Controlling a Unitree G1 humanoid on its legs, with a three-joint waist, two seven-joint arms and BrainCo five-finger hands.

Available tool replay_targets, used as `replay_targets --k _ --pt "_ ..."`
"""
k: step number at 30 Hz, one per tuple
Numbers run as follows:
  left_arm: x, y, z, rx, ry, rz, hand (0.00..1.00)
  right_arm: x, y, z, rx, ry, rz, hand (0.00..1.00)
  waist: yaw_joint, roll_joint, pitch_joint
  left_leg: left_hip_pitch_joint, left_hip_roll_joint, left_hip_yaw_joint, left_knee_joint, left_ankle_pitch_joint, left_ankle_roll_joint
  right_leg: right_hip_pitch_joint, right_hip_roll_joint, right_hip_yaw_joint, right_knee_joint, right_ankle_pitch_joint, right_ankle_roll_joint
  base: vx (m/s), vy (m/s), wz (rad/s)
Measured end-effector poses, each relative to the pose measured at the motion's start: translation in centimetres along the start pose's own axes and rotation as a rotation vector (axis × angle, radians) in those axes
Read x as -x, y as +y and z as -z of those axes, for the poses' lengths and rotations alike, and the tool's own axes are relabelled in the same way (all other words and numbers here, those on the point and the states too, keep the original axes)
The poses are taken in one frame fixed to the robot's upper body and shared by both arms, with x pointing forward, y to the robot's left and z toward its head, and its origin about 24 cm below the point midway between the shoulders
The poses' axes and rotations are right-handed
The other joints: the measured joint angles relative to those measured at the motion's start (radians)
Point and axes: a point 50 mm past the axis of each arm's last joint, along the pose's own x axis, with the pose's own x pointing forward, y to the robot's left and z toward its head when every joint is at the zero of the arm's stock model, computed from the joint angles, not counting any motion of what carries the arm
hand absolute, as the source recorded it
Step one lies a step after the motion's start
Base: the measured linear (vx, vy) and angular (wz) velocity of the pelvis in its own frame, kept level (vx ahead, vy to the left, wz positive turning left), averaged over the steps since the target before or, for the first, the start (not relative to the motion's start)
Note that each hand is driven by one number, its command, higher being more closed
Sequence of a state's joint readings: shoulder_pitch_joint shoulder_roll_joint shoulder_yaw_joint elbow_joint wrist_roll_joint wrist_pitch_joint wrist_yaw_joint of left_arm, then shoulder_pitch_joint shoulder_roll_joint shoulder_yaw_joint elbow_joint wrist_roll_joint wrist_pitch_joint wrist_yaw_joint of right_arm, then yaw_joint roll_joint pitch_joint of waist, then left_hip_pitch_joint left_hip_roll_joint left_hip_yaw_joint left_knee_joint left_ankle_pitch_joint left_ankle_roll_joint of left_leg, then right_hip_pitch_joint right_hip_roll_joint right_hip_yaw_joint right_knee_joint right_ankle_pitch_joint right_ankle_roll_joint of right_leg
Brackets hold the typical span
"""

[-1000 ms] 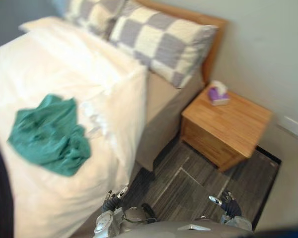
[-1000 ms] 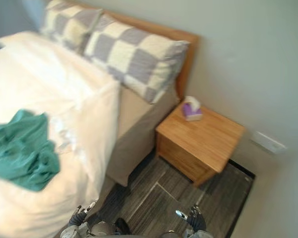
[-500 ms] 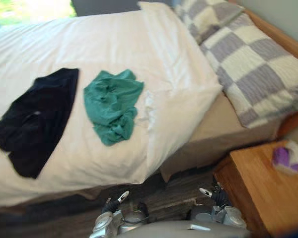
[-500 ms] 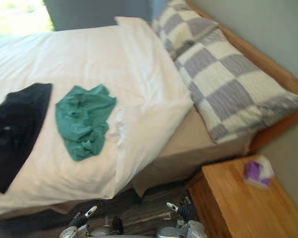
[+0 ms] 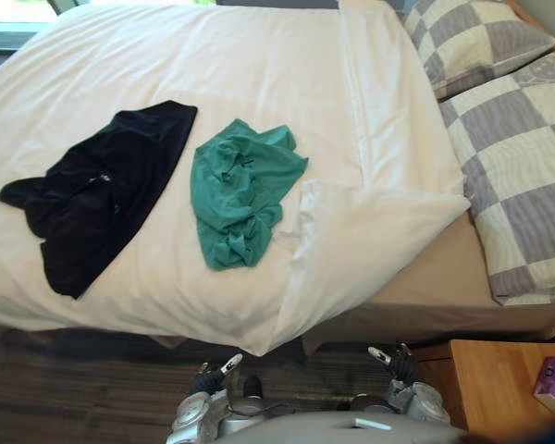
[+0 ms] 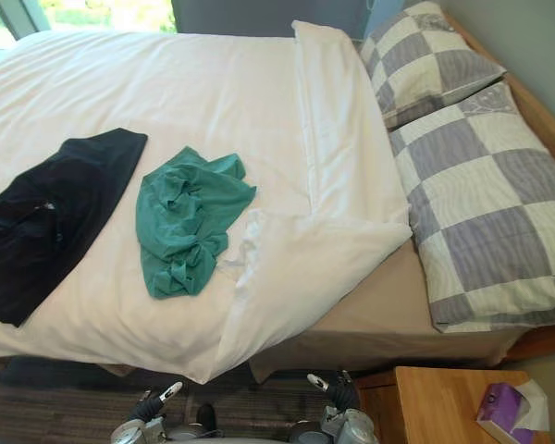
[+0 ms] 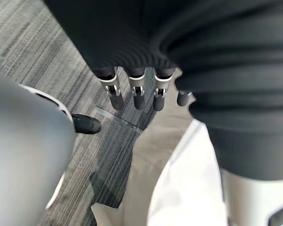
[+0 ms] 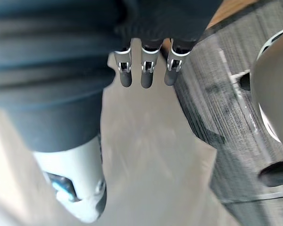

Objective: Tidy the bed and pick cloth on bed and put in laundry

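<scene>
cloth: crumpled green fabric cloth [image 5: 240, 192] seen mid-frame on white-covered bed [image 5: 259, 55], black limp garment [image 5: 102, 190] at centre-left | handling: judged light, soft, floppy; best pinched at bunched folds | hands: left hand [image 7: 138, 96] and right hand [image 8: 147, 77] held low, fingers straight, apart, nothing gripped

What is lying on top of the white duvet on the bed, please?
A crumpled green cloth and, beside it, a black garment lie on the duvet. Anything beneath them or under the duvet is covered.
</scene>
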State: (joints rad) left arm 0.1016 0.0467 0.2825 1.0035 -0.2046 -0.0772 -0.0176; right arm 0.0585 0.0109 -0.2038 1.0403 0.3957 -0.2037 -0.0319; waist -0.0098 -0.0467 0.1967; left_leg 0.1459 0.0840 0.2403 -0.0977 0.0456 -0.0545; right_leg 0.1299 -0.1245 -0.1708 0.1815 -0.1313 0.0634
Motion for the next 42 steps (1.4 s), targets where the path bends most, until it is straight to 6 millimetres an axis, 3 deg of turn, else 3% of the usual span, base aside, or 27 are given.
replay_targets --k 3,6,9,13,14,16,19,21,26,29,36,40,42 --pt "0.2 0.9 0.1 0.046 -0.013 -0.009 0.0 0.5 -2.3 0.0 -0.168 -0.032 0.184 0.0 -0.001 0.004 -0.001 0.01 -0.001 0.03 -0.001 0.0 0.0 0.006 0.0 0.022 -0.023 0.017 0.004 -0.06 0.039 -0.28" --pt "0.4 1.7 0.5 0.069 -0.015 -0.014 0.0 1.0 -4.9 -2.8 -0.26 -0.188 0.358 0.0 -0.004 0.008 -0.004 0.008 0.0 0.047 -0.007 0.0 0.0 0.008 -0.002 0.022 -0.043 0.016 0.003 -0.13 0.002 -0.1" --pt "0.8 2.6 1.1 0.05 -0.005 -0.03 0.0 1.9 -5.9 -8.9 -0.285 -0.441 0.437 0.0 -0.004 -0.001 -0.02 -0.02 -0.015 0.052 -0.009 -0.003 0.004 -0.007 -0.015 0.023 -0.065 -0.036 -0.016 -0.21 -0.02 -0.09" --pt "2.4 4.1 4.0 0.034 0.053 -0.049 0.0 6.5 -6.2 -19.3 -0.129 -0.906 0.405 0.0 -0.019 0.033 -0.067 -0.047 -0.016 0.052 -0.009 -0.011 0.002 -0.026 -0.011 0.017 -0.075 -0.043 0.0 -0.18 0.019 0.13" --pt "3.0 4.9 4.8 0.013 0.073 -0.067 0.0 7.9 -5.4 -21.4 -0.042 -1.007 0.359 0.0 -0.028 0.019 -0.084 -0.057 -0.028 0.056 -0.002 -0.019 0.007 -0.037 -0.024 0.018 -0.09 -0.044 0.009 -0.09 0.05 0.23" --pt "3.6 5.7 5.6 0.001 0.089 -0.086 0.0 9.2 -4.2 -23.2 0.082 -1.085 0.293 0.0 -0.03 0.011 -0.09 -0.064 -0.03 0.055 0.025 -0.019 0.01 -0.043 -0.019 0.023 -0.103 -0.041 0.015 0.03 0.05 0.06" --pt "4.9 7.8 7.0 -0.033 0.137 -0.134 0.0 9.5 -1.5 -23.8 0.302 -1.11 0.151 0.0 -0.029 -0.017 -0.121 -0.076 -0.033 0.049 -0.007 -0.012 0.024 -0.058 -0.017 0.039 -0.111 -0.029 0.029 0.06 0.063 0.06" --pt "5.1 8.3 7.2 -0.049 0.146 -0.143 0.0 9.5 1.9 -24.5 0.472 -1.133 -0.006 0.0 -0.028 -0.041 -0.136 -0.077 -0.054 0.043 -0.007 -0.021 0.038 -0.052 -0.025 0.052 -0.112 -0.024 0.025 0.1 0.074 0.03" --pt "4.2 7.2 5.9 -0.093 0.102 -0.088 0.0 9.7 8.5 -25.5 0.761 -1.176 -0.262 0.0 -0.025 -0.005 -0.136 -0.079 -0.102 0.013 -0.007 -0.034 0.058 -0.044 -0.061 0.056 -0.113 -0.018 0.019 0.08 0.095 0.22" --pt "4.2 7.3 5.7 -0.097 0.097 -0.085 0.0 9.1 11.5 -25.7 0.873 -1.157 -0.326 0.0 -0.023 0.011 -0.129 -0.077 -0.115 -0.009 -0.006 -0.023 0.078 -0.024 -0.07 0.04 -0.116 -0.004 0.029 0.18 0.033 0.27" --pt "3.8 7.8 4.6 -0.15 0.081 -0.063 0.0 8.0 16.3 -27.2 1.18 -1.128 -0.308 0.0 0.02 0.014 -0.075 -0.087 -0.093 -0.061 -0.002 -0.013 0.065 -0.001 -0.044 -0.017 -0.133 0.034 0.02 0.08 -0.03 0.25" --pt "2.5 6.5 2.4 -0.16 0.023 -0.029 0.0 8.0 18.5 -29.6 1.302 -1.15 -0.217 0.0 0.034 0.013 -0.006 -0.15 -0.09 -0.087 -0.004 0.012 0.066 -0.048 -0.04 -0.045 -0.132 0.04 0.015 -0.06 -0.015 0.22" --pt "1.5 5.6 -0.2 -0.17 -0.051 -0.007 0.0 8.2 19.0 -31.4 1.343 -1.166 -0.138 0.0 0.06 0.012 0.046 -0.205 -0.082 -0.091 -0.001 0.041 0.064 -0.101 -0.032 -0.042 -0.132 0.054 0.0 -0.12 0.006 0.09"
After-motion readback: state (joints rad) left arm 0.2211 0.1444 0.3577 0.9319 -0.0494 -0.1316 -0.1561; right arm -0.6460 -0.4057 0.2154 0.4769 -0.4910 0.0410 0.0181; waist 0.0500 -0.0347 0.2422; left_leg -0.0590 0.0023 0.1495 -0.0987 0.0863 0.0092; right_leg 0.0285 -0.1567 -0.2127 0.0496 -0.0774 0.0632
